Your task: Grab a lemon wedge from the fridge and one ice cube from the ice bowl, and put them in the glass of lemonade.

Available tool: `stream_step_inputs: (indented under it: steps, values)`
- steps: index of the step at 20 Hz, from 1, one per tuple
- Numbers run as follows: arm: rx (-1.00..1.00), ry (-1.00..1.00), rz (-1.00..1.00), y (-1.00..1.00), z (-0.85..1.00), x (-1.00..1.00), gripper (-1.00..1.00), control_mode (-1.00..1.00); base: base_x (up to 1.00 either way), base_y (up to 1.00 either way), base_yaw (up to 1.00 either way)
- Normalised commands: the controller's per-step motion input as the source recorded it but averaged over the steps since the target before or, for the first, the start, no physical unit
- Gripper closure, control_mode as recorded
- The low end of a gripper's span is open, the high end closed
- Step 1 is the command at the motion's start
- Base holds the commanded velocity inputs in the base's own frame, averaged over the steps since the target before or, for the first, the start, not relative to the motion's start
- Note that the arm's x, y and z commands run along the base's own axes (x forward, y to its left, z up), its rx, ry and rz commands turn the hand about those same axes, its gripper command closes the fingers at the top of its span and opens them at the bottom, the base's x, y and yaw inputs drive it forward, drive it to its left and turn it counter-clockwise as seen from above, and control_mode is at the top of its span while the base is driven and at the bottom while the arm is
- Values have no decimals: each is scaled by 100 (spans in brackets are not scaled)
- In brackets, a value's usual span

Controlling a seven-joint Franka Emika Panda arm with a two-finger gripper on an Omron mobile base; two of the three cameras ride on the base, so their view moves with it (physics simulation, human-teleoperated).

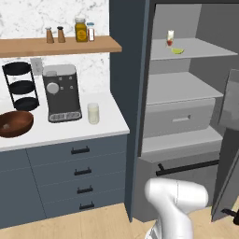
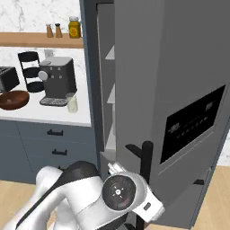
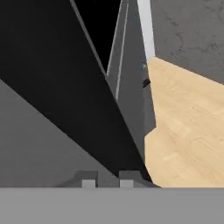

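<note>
One wedge (image 1: 177,51): top fridge (image 1: 186,116) shelf, beside bottle (image 1: 170,38).
One glass (image 1: 93,113): near desk (image 1: 60,130) edge.
One bowl (image 1: 15,123): desk's left.
Gripper (image 3: 107,183): fingertips close together, nothing between them.

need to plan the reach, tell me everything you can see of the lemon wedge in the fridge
The lemon wedge is a tiny yellow-green curved sliver lying flat on the top pale grey shelf of the open fridge. It sits near the shelf's front edge, just right of a small pale bottle with a red mark, close beside it; contact cannot be told. Nothing grips it.
</note>
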Motion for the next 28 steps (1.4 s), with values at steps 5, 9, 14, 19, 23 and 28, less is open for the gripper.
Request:
stream_step_inputs:
  steps: [5, 9, 14, 19, 23, 28]
  values:
    - [0, 0, 1, -4, 74, -100, 100, -100, 0, 0, 0]
    - [-10, 6, 4, 70, 92, -79, 100, -100, 0, 0, 0]
    - [-20, 15, 5, 100, 76, -8, 100, -100, 0, 0, 0]
    - [-5, 7, 3, 63, 11, 100, 100, -100, 0, 0, 0]
    - [1, 9, 4, 0, -24, 100, 100, -100, 0, 0, 0]
    - [1, 2, 7, 6, -40, 100, 100, -100, 0, 0, 0]
